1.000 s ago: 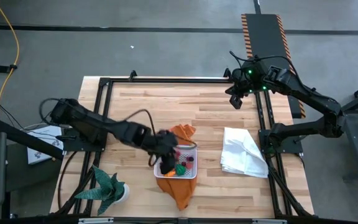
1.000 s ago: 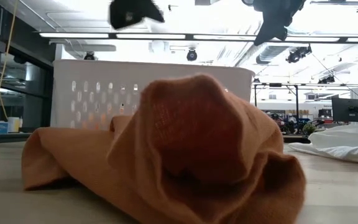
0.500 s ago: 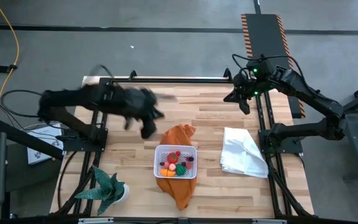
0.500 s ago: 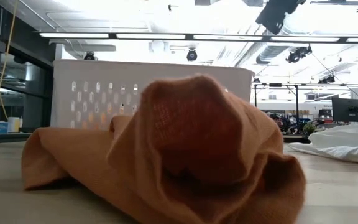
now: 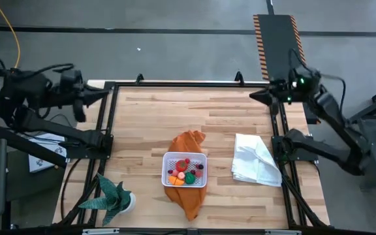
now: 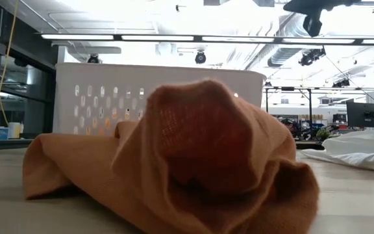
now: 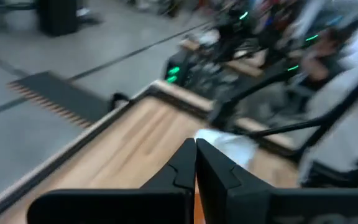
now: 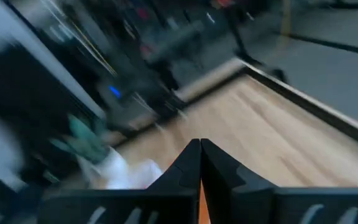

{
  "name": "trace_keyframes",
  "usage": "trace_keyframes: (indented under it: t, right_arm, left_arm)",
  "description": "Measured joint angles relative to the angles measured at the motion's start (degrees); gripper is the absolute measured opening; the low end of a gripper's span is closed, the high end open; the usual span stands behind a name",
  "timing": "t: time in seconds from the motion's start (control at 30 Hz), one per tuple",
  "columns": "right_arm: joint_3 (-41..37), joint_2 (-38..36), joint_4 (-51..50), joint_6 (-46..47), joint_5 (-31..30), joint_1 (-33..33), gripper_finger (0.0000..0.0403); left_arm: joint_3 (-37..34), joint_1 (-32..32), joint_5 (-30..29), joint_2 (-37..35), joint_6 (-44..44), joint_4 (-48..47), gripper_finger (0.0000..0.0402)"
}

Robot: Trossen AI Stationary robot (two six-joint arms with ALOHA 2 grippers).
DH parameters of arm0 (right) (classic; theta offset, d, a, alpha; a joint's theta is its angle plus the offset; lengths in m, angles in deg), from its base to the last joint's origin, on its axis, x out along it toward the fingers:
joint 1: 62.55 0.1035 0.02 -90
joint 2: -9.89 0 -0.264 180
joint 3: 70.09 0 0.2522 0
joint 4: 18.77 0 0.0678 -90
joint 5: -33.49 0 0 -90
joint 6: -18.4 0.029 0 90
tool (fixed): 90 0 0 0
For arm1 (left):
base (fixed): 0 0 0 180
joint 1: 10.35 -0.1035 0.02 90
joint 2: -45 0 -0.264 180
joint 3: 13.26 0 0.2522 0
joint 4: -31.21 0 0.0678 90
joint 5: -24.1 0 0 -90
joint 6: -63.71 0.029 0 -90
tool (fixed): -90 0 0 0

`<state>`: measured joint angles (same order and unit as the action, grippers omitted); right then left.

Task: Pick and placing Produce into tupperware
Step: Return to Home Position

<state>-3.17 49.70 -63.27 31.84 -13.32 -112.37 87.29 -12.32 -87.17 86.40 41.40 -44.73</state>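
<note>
1. High view: the white tupperware (image 5: 165,171) stands on an orange cloth (image 5: 188,140), toward the near middle of the wooden surface (image 5: 175,114). The produce (image 5: 183,164) lies inside it, with red, orange, green and dark pieces bunched on the base.
2. Same view: a crumpled white cloth (image 5: 254,160) lies to the right of the tupperware, near it but apart. A green potted plant (image 5: 113,196) stands to the tupperware's left, by the near corner of the surface.
3. Same view: the left gripper (image 5: 102,95) is well apart from the tupperware, at the far left corner over the black frame (image 5: 175,83). Its arm is folded outside the left edge, and the gripper points level, inward. The right gripper (image 5: 256,96) mirrors it at the far right corner, pointing inward, with its arm bent down along the right edge.
4. Low view: the tupperware's perforated wall rises behind the heaped orange cloth, which hides its lower middle. The white cloth lies off to the tupperware's right. A dark part of an arm (image 6: 313,8) hangs high above, on the white cloth's side.
5. Left wrist view: the left fingers (image 7: 179,168) are closed tip to tip on each other, holding level above the surface. Past them lie the white cloth and, blurred, the right arm with green lights.
6. Right wrist view: the right fingers (image 8: 188,163) are likewise pressed together at the tips, held level. Beyond them the surface and its frame edge show only as a blur.
</note>
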Motion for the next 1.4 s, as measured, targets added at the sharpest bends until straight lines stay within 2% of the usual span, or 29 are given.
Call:
trace_keyframes:
  t: [0.13, 0.3, 0.37, 0.47, 0.57, 0.77, 0.93, 1.03, 1.13, 1.27, 1.4]
  right_arm:
    - [-12.23, -8.26, 22.05, 19.14, 1.32, 2.93, 0.0]
    - [-22.55, -13.87, 49.73, 32.42, -8.18, 10.41, 0.0]
    - [-24.63, -14.05, 55.08, 33.29, -13.07, 15.04, 0.0]
    - [-25.07, -11.59, 54.59, 30.32, -20.04, 24.0, 0.0]
    - [-25.07, -6.64, 54.52, 24.87, -28.25, 34.49, 0.0]
    - [-25.18, -1.6, 53.0, 15.87, -46.68, 51.27, 0.0]
    - [-25.15, -2.55, 46.09, 11.84, -59.65, 59.86, 0.0]
    - [-25.23, -4.04, 41.71, 10.25, -62.88, 62.5, 0.0]
    - [-28.61, -6.42, 42.16, 10.75, -63.19, 63.94, 0.0]
    - [-35.17, -10.72, 46.6, 12.2, -63.14, 65.1, 0.0]
    - [-38.86, -15.92, 49.28, 9.71, -62.29, 65.63, 0.0]
  left_arm:
    - [-16.96, 1.33, 4.24, -12.95, 0.88, 14.08, 0.0]
    - [-36.06, 1.24, 8.3, -26.02, 0.85, 31.46, 0.0]
    - [-42.28, 1.24, 10.46, -29.52, 0.2, 37.11, 0.0]
    - [-49.03, 1.25, 12.46, -33.38, -1.72, 41.02, 0.0]
    - [-52.55, 1.24, 13.52, -35.42, -3.09, 41.9, 0.0]
    - [-53.16, 1.24, 15.43, -35.9, -3.14, 41.73, 0.0]
    - [-53.16, 1.24, 15.19, -35.9, -1.99, 38.56, 0.0]
    - [-53.72, 1.24, 14.84, -35.92, -0.93, 37.86, 0.0]
    - [-55.51, 1.24, 15.56, -36.63, 0.06, 38.53, 0.0]
    - [-59.34, 1.24, 16.08, -38.51, -0.12, 38.7, 0.0]
    - [-61.95, 1.24, 16.78, -41.17, 0.46, 39.23, 0.0]
